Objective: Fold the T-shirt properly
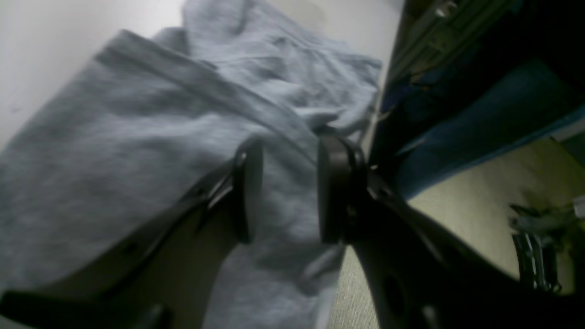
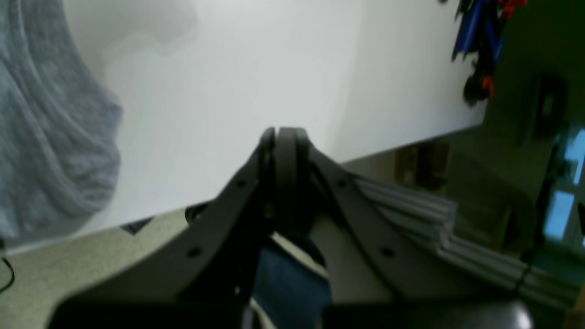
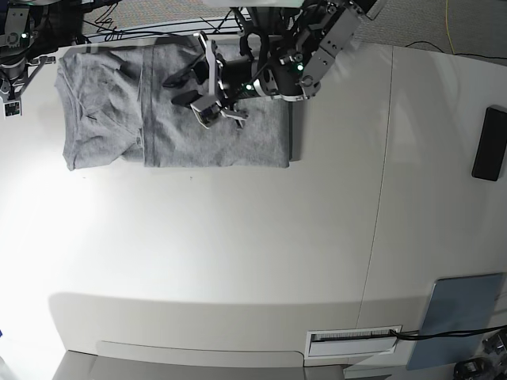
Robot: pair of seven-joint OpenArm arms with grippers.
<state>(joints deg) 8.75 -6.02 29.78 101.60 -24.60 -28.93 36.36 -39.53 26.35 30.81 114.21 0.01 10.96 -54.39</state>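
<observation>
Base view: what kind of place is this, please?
Probably a robotics lab or workshop: a white worktable carrying a grey T-shirt, a robot arm mounted at its edge, cables on the floor.

So the T-shirt (image 3: 170,111) is a light heather-grey cotton one, lying up at the far edge of the white table toward the left in the base view, already partly folded into a rough rectangle with a straight vertical fold edge running down it and a clean lower edge. The left part is rumpled and sticks out a bit lower at the corner, and only plain grey fabric is showing. Up close in the left wrist view the T-shirt (image 1: 137,137) is bunched into soft wrinkles with a hemmed edge crossing it diagonally.
</observation>
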